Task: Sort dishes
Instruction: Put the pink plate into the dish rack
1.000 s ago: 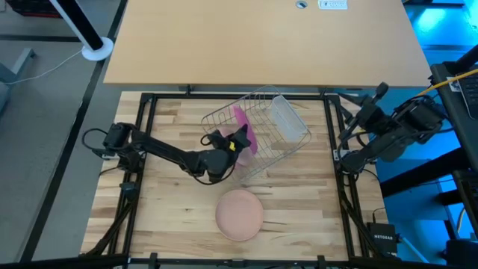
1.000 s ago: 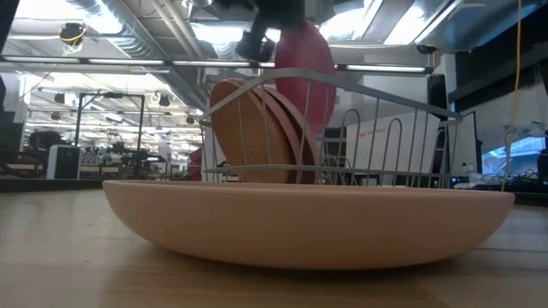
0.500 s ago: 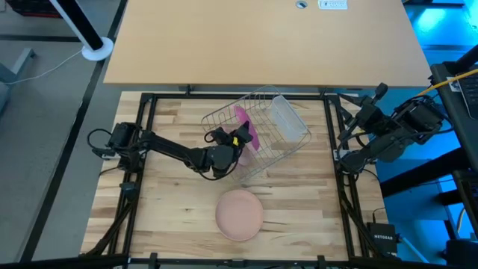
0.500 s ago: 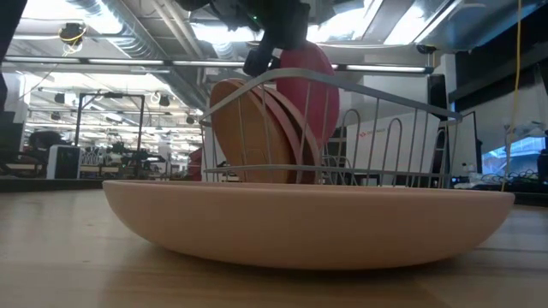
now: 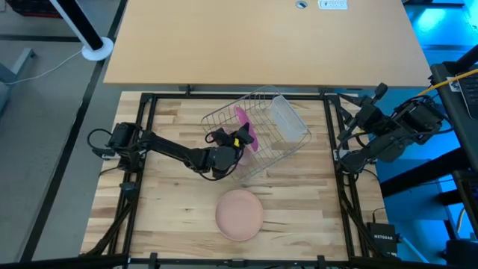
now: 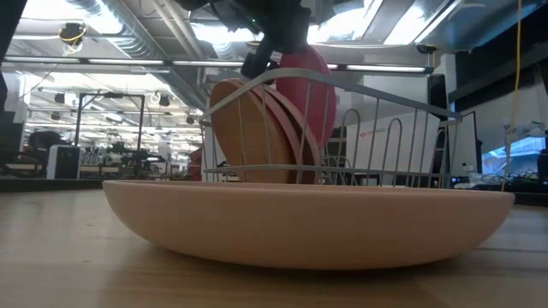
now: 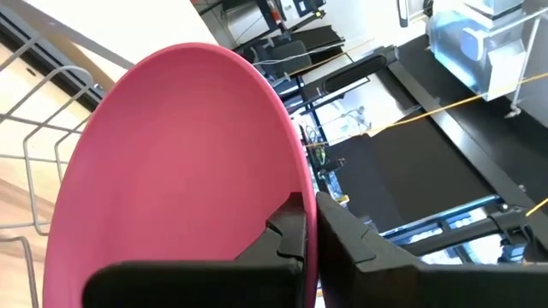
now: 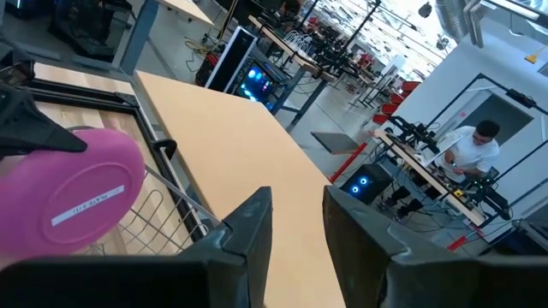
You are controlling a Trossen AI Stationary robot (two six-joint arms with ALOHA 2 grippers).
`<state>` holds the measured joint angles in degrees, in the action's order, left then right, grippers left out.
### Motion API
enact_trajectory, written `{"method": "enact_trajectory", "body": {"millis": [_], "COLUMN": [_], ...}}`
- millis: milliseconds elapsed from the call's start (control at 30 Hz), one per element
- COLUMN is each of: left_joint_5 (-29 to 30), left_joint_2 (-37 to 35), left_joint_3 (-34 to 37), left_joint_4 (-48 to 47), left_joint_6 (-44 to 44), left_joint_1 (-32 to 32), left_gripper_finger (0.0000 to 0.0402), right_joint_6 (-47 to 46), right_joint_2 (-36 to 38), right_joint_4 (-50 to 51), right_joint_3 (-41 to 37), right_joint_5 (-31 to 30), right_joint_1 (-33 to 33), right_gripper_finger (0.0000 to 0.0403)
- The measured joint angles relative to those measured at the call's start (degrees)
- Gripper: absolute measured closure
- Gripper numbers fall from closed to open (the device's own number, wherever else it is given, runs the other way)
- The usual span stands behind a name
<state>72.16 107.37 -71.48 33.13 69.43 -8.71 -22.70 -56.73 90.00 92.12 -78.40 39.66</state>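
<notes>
The magenta-pink plate (image 5: 245, 125) stands on edge inside the silver wire rack (image 5: 278, 142), and my left gripper (image 5: 237, 141) is shut on its upper rim. In the low view the pink plate (image 6: 310, 94) stands just behind a tan-brown plate (image 6: 247, 128), which also stands on edge in the rack. The pink plate's lower part is hidden. The pale peach plate (image 5: 239, 214) lies flat on the table, nearer the front edge. My right gripper (image 8: 296, 224) is open and empty at the table's right edge (image 5: 349, 140). My left gripper pinches the pink plate's rim (image 7: 306, 192) at its top edge, one finger on each face. The fingers (image 7: 289, 235) reach in nearly level from the table's left. The plate stands upright on edge below them, inside the rack. Whether its lower edge rests on the wires is hidden.
A clear plastic cup (image 5: 287, 119) lies in the rack's far right part. The rack's wire rim (image 6: 385, 90) rises around the plates. A tan desk (image 5: 261, 41) lies beyond the table's far edge. Bare wood lies to the left and right of the peach plate.
My left gripper has gone down with the pink plate, which now sits lower in the rack, close behind the tan-brown plate. It stays upright and the gripper stays shut on its rim. Most of the drop came in the first half second.
</notes>
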Motion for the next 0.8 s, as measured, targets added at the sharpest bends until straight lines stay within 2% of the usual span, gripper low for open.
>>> {"method": "enact_trajectory", "body": {"millis": [200, 333, 800], "left_joint_5": [-0.1, -0.1, 0.0], "left_joint_2": [0.0, 0.0, 0.0], "left_joint_3": [0.0, 0.0, 0.0], "left_joint_4": [0.0, -0.8, -1.3], "left_joint_6": [-2.1, -3.4, -2.1], "left_joint_1": [0.0, 0.0, 0.0], "left_gripper_finger": [0.0401, 0.0401, 0.0401], "right_joint_6": [0.0, 0.0, 0.0], "right_joint_2": [0.0, 0.0, 0.0], "right_joint_4": [0.0, 0.0, 0.0], "right_joint_3": [0.0, 0.0, 0.0], "right_joint_5": [0.0, 2.1, 3.0], "right_joint_1": [0.0, 0.0, 0.0], "right_gripper_finger": [0.0292, 0.0292, 0.0292]}}
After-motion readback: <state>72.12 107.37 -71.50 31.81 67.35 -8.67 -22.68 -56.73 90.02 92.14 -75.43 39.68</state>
